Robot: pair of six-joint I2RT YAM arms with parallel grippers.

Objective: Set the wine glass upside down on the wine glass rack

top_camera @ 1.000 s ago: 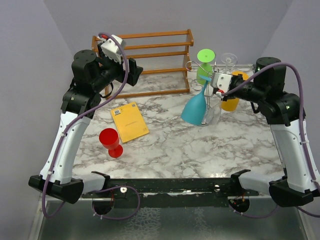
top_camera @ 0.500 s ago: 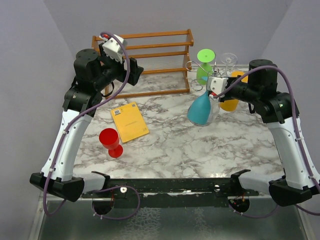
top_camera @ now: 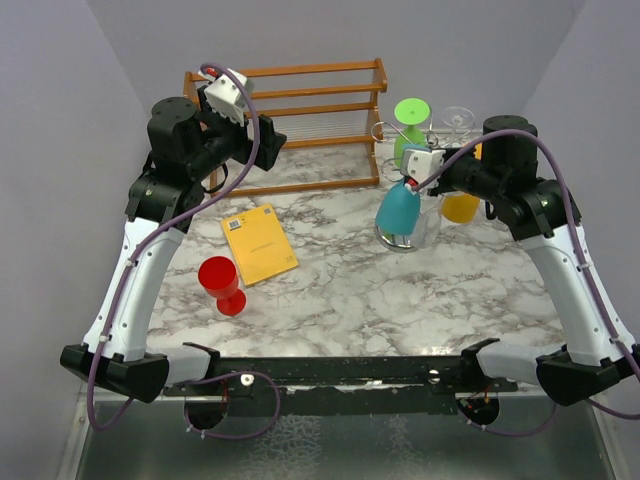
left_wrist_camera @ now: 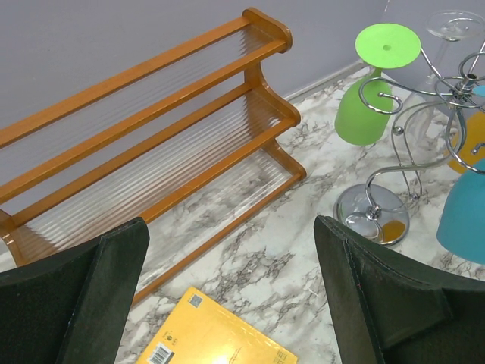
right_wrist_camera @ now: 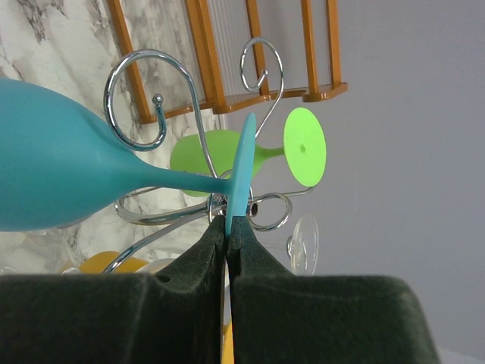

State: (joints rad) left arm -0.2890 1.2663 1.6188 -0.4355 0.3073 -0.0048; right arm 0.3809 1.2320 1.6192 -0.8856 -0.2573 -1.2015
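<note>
My right gripper [top_camera: 414,168] [right_wrist_camera: 228,224] is shut on the rim of the foot of a teal wine glass [top_camera: 398,210] [right_wrist_camera: 53,174] [left_wrist_camera: 464,216]. The glass hangs nearly upside down, bowl low. Its stem runs beside a curled arm of the silver wine glass rack [right_wrist_camera: 136,98] [left_wrist_camera: 371,214] [top_camera: 384,130], and its foot is close to the rack's top hub. I cannot tell whether the stem rests in an arm. My left gripper [top_camera: 270,135] [left_wrist_camera: 231,227] is open and empty, high above the table in front of the wooden shelf.
A green glass [top_camera: 410,125] [left_wrist_camera: 367,114] and a clear glass [top_camera: 458,118] hang inverted on the rack, with a yellow glass [top_camera: 460,207] at its right. The wooden slatted shelf [top_camera: 310,100] stands at the back. A yellow book [top_camera: 258,243] and a red glass [top_camera: 220,280] lie at left.
My right gripper has moved left and back toward the rack, swinging the teal glass from a steep tilt to nearly vertical. The left arm has barely moved.
</note>
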